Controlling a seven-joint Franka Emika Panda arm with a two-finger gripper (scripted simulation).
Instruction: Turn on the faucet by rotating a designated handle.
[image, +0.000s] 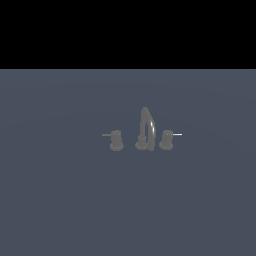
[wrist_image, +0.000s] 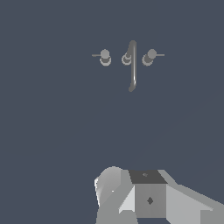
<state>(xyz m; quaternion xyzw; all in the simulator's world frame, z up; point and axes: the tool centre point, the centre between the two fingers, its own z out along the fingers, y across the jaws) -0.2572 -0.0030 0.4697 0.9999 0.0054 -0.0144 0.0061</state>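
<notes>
The faucet (image: 145, 131) is a small dull-grey set on the flat blue-grey floor, with a tall arched spout between two short knobs. The designated handle (image: 167, 140) is the knob on the exterior view's right, with a thin bright whitish lever pointing outward. The twin knob (image: 116, 140) on the exterior view's left has a dull grey lever. In the wrist view the faucet (wrist_image: 132, 65) and the designated handle (wrist_image: 150, 56) are seen from above and far off. Only part of my gripper (wrist_image: 148, 199) shows, as a grey block at the picture's edge. Its fingers are not clearly visible. It is far from the faucet and touches nothing.
The blue-grey floor (image: 60, 200) stretches flat all around the faucet. A black band fills the top of the exterior view. My arm does not show in the exterior view.
</notes>
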